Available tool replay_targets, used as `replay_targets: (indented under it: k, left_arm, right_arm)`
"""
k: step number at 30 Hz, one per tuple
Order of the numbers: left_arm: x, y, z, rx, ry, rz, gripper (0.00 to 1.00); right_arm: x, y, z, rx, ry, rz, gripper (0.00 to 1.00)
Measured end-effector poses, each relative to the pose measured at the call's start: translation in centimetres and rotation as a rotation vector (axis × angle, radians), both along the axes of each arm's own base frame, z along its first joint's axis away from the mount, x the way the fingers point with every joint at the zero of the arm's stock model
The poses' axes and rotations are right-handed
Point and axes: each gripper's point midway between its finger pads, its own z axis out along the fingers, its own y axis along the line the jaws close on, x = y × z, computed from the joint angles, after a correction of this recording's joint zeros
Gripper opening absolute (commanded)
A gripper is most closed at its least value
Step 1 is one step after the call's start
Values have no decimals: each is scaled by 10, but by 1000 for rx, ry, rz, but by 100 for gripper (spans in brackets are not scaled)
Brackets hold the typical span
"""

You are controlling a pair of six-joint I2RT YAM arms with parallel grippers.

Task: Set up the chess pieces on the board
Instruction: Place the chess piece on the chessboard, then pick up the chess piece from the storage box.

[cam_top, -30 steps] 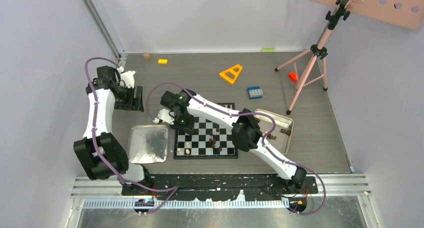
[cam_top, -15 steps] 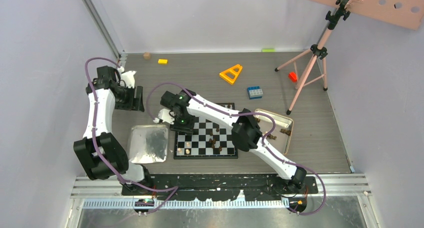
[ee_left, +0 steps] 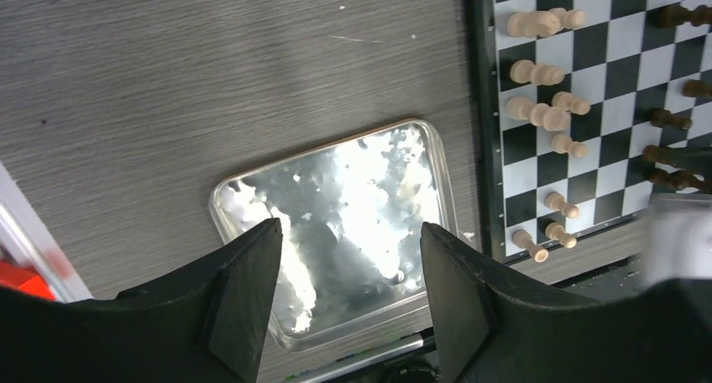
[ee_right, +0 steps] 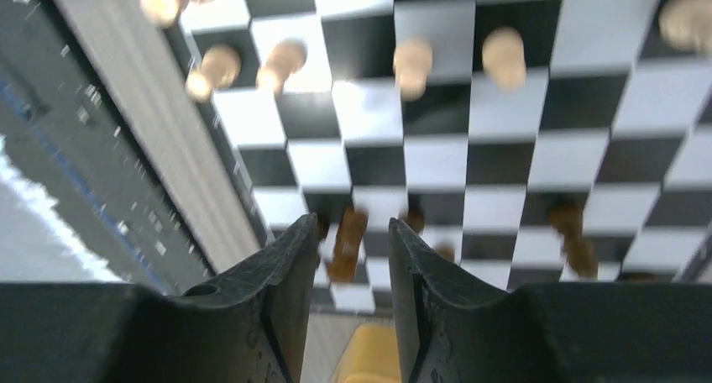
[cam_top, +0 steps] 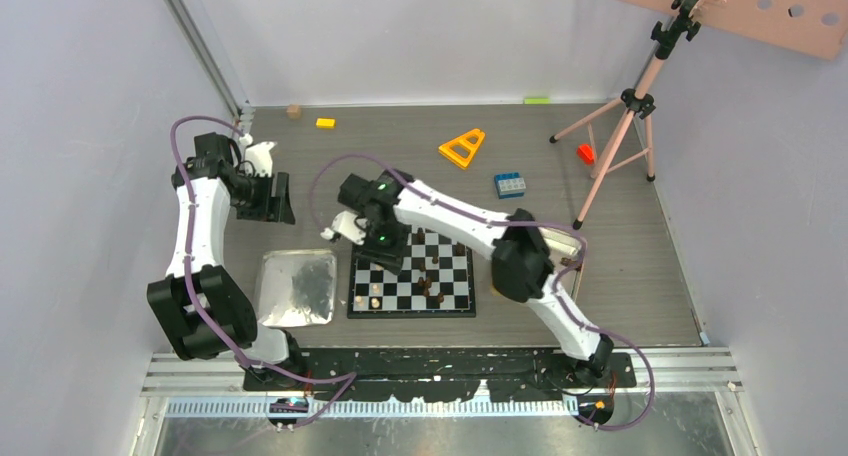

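The right claw (ee_right: 351, 228) hangs over the far left part of the board (ee_right: 504, 160), fingers apart and clamped on nothing. A dark piece (ee_right: 346, 247) shows in the gap between them, down on the board. Along the board's left side stand light pieces (ee_left: 537, 72), with dark pieces (ee_left: 672, 118) further right. The left claw (ee_left: 348, 232), also spread and empty, hovers left of the board above a silver tray (ee_left: 220, 200).
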Motion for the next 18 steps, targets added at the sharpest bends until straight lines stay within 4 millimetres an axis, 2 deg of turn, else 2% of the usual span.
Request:
replay_targets:
  k: [3,5,7,9,11,14,16,18]
  left_arm:
    - [0,-7,3,-26,-10,-17,63]
    - [1,-12,6,-35,-25,-35,63]
    - [1,-18,11,-42,-43,-50,63]
    - [0,-25,17,-50,-67,-69,63]
    - [1,-31,23,-57,-88,-82,63]
    - [5,-39,30,-67,-122,-91,63]
    - [8,-45,34,-75,-146,-93,63]
    - [10,-50,37,-82,-162,-94,63]
  right_arm:
    - [-4,-29,38,49,8,-48,43]
    - [1,-53,63,94,-6,-100,43]
    - [12,-88,85,139,-37,-177,42]
    - [23,-126,97,157,-57,-267,41]
    - [38,-169,97,167,-72,-385,41]
    - [49,-229,77,140,-67,-552,40]
    - [45,-265,55,98,-44,-645,40]
    - [34,-288,36,61,-14,-704,39]
